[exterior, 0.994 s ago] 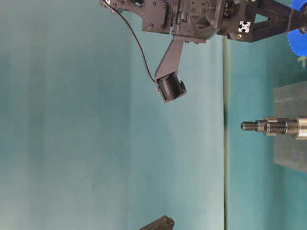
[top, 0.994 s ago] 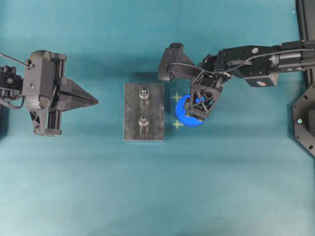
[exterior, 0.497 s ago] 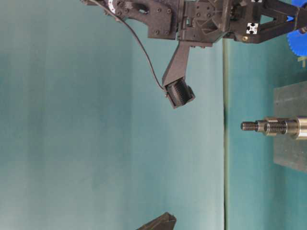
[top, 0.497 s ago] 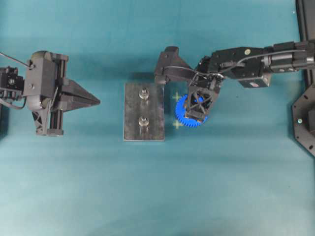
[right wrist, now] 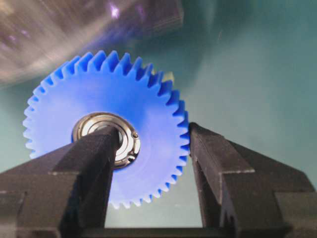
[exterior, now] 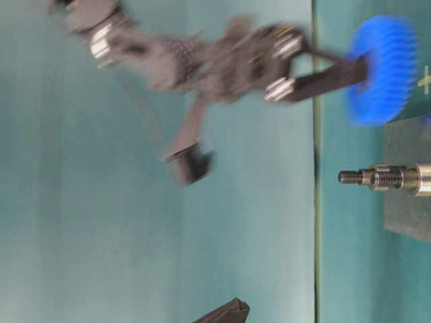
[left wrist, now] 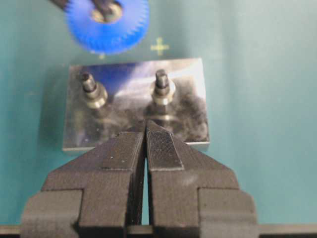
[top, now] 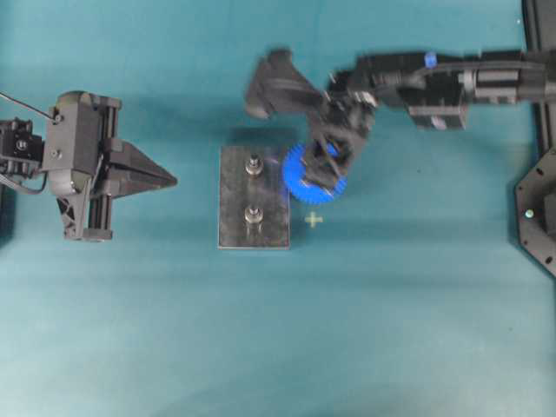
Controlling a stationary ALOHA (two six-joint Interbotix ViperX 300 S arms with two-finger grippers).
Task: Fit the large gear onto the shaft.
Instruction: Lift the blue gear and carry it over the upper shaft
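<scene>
Counter (top: 278, 347) teal throughout, carrying dark grey plate (top: 253, 197) with two upright pins. Plate unmoved versus a second ago.

Right arm swung toward plate and raised; motion blur across both exterior views. Right gripper (right wrist: 148, 163) clamped on large gear (top: 313, 174): one of the fingers (right wrist: 94, 163) seated in the metal-ringed hub hole, the other pressed against the toothed rim. A second ago fully spread around gear lying flat on counter just beside plate's right edge; since then closed to grip and lifted.

Large gear now clear of counter, held roughly flat in table-level view, overlapping plate's right edge in overhead view. About level with pins, beside rather than above them. Nearest pin, taken as the shaft (top: 254, 164), at far end of plate; gear hub not yet over it. Second pin (top: 254, 215) at near end of plate, bare.

Left gripper (left wrist: 146, 144) parked well left of plate, fingers pressed together on nothing, pointing at plate. No change there.

Judgement: pick-up done, transfer under way. Remaining: raise the gear above pin tip, centre hub hole over shaft, lower. Finger inside hub likely to obstruct shaft entry; regrip or partial seating then release probably needed.
</scene>
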